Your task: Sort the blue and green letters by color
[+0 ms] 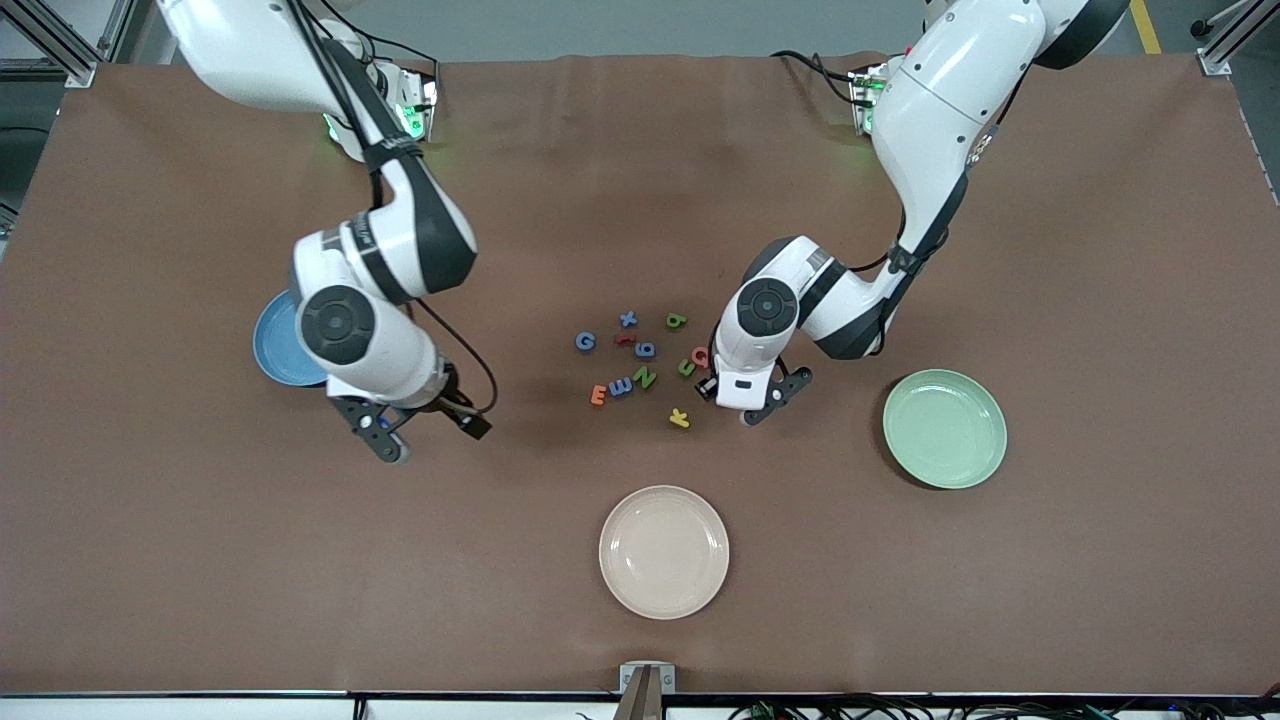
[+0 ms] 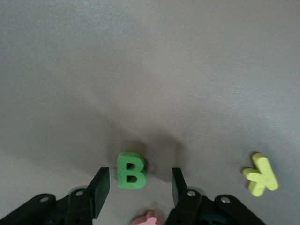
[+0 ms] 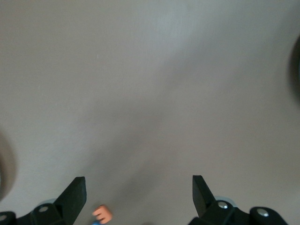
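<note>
The blue and green letters lie in a loose cluster mid-table: blue G (image 1: 585, 342), x (image 1: 628, 319), 9 (image 1: 646, 350), M (image 1: 620, 387); green b (image 1: 677, 321), u (image 1: 687, 368), N (image 1: 645, 377). My left gripper (image 1: 748, 400) is open, low at the cluster's edge toward the left arm's end. The green B (image 2: 131, 170) lies flat between its spread fingers (image 2: 101, 190), untouched; the hand hides it in the front view. My right gripper (image 1: 430, 435) is open and empty over bare table, between the blue plate (image 1: 280, 345) and the cluster.
A green plate (image 1: 944, 428) lies toward the left arm's end; a beige plate (image 1: 664, 551) lies nearest the front camera. Red (image 1: 625, 340), pink (image 1: 700, 356), orange (image 1: 598, 395) and yellow (image 1: 680, 418) letters mix with the cluster. The right arm partly covers the blue plate.
</note>
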Tool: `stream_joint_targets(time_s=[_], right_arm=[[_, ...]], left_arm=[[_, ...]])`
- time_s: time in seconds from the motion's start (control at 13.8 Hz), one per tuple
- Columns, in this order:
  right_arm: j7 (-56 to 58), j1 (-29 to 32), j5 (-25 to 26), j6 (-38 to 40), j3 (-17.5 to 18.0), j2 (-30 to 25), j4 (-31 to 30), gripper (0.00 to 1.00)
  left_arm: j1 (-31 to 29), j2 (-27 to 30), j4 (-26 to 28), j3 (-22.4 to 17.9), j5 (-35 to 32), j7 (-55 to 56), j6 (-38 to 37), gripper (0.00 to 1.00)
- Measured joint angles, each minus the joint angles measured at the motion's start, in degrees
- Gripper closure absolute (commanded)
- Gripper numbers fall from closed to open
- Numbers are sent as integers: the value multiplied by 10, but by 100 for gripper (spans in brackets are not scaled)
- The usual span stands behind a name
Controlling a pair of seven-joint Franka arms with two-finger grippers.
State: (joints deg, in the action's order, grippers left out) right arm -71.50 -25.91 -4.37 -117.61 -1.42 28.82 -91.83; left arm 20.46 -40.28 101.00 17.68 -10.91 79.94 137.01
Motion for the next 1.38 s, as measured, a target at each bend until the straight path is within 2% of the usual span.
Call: stream_joint_targets(time_s=[0.36,0.51,0.8,1.02,1.16,1.24,1.31,1.38], right_arm=[[-206,-88,-1,-57,0,55,1,2],[-256,-113,-1,-88,0,81,1,5],[-318,-137,-1,-106,0,131,33,11],[-341,-149,-1,-106,0,169,77,19],[-342,-150,-1,-106,-1,188,98,23],[-343,-150,-1,-106,-1,195,104,26],[-343,-150,-1,-106,-1,200,109,26],[-343,-151,-1,-106,-1,205,113,26]], left_arm=[[0,0,5,-1,0,0,0,42],[0,0,5,-1,0,0,0,43],[0,0,5,-1,0,0,0,52],[-1,0,5,-1,0,0,1,65],[-2,0,4,-1,0,1,1,81],[-2,1,3,-1,0,1,1,93],[-2,1,3,-1,0,1,1,100],[-3,1,3,-2,0,1,1,100]])
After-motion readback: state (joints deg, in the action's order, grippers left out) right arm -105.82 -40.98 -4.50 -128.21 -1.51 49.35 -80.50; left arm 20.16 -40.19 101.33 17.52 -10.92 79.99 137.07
